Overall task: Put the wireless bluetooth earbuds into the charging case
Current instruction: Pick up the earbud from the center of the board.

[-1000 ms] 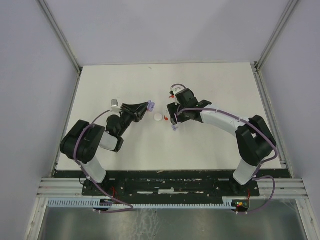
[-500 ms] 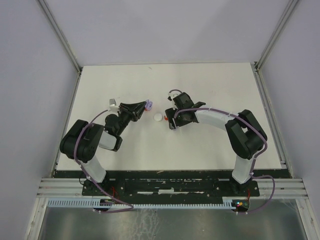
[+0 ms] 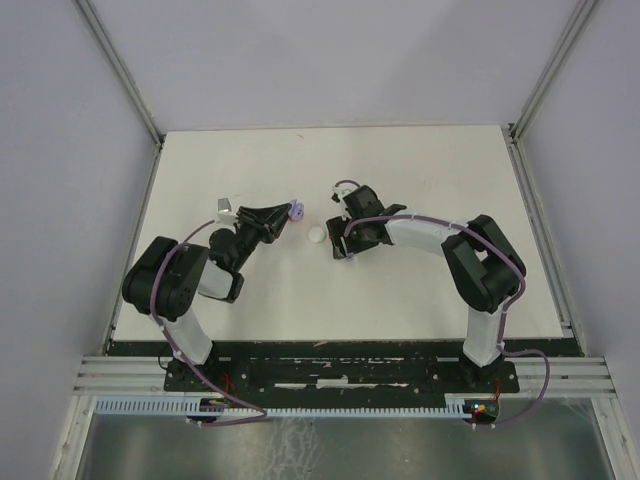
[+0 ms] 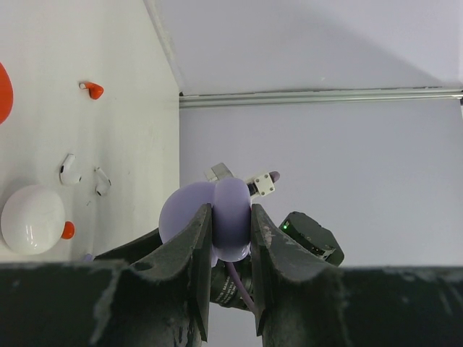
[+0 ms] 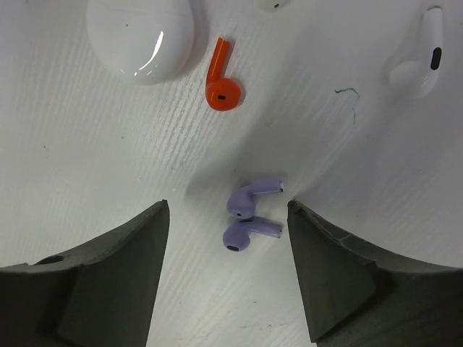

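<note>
My left gripper [image 4: 230,213] is shut on a lavender charging case [image 4: 217,210], held above the table at centre left [image 3: 294,212]. Two lavender earbuds [image 5: 249,199] lie side by side on the white table, between the open fingers of my right gripper [image 5: 227,208], which hangs just above them without touching. One red earbud [image 5: 223,79] lies next to a closed white case [image 5: 141,32], and a white earbud [image 5: 419,58] lies further right. In the top view the right gripper [image 3: 342,243] sits just right of the white case [image 3: 317,235].
The left wrist view shows a further red earbud [image 4: 92,90], two white earbuds [image 4: 69,168] and the edge of a red case [image 4: 2,83] on the table. Grey walls enclose the white table [image 3: 430,170].
The right arm has swung a little to the left, bringing its open gripper over the lavender earbuds. The left gripper with the lavender case has stayed in about the same place.
</note>
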`<state>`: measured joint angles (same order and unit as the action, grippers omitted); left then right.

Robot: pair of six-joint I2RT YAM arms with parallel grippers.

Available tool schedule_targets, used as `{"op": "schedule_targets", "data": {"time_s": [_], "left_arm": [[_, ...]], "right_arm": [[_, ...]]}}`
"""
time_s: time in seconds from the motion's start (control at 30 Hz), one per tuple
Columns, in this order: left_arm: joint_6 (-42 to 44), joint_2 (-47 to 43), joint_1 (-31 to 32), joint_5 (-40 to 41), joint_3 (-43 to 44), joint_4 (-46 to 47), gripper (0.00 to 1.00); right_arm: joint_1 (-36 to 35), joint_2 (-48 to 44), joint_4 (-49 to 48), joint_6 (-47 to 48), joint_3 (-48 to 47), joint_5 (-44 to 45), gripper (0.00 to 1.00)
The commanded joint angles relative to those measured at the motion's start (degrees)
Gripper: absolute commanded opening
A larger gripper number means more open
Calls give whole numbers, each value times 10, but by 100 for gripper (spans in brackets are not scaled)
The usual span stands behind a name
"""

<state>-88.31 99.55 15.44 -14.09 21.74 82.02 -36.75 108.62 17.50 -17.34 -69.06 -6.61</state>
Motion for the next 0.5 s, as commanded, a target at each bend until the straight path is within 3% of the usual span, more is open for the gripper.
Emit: {"op": "schedule_targets", "data": {"time_s": [0.0,0.47], "left_arm": [[-4,3,-6,-12,-2,43,8],[-9,-5,-22,-19,-15,53,8]], "right_arm": [[-5,12,-13,-9,-26,-14,75],[-43,7,-5,-21,-19,-6,74]]}}
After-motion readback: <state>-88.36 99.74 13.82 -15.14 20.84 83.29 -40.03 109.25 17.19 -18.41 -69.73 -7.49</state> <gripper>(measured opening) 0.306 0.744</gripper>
